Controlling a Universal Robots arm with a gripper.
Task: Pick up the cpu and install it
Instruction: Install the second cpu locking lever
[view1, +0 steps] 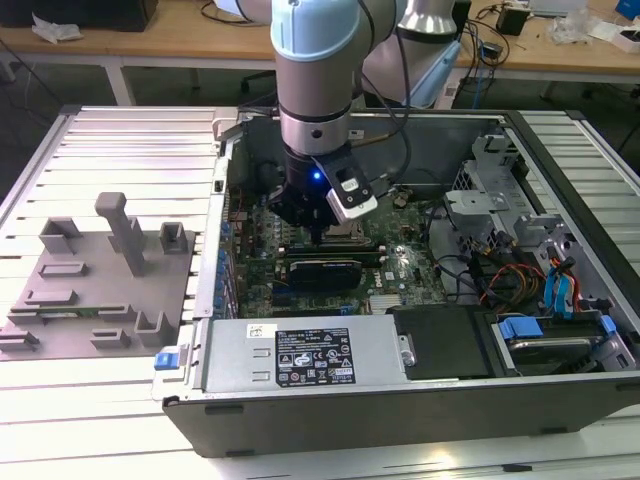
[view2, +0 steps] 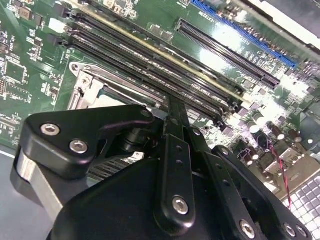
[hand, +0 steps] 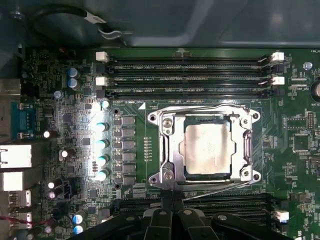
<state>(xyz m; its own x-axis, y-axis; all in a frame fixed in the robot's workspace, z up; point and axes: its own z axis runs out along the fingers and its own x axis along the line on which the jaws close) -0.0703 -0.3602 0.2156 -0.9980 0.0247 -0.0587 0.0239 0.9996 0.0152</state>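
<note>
Small flat square cpu with pale silvery metal top (hand: 207, 148) already seated inside the dark metal-framed socket (hand: 165, 150) on the green motherboard (hand: 75, 100), directly below the black pincer (view1: 318, 232). Pincer fingers (hand: 172, 200) pressed together, pinching nothing, hovering just beside the socket's edge. Placement judged done; frame seemingly not yet latched.

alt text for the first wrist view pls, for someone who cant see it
A pale silvery cpu sits inside the metal-framed socket on a green motherboard, seen from above. Dark memory slots run along one side of the socket, and the black gripper juts into the picture just past the socket's opposite side.
</note>
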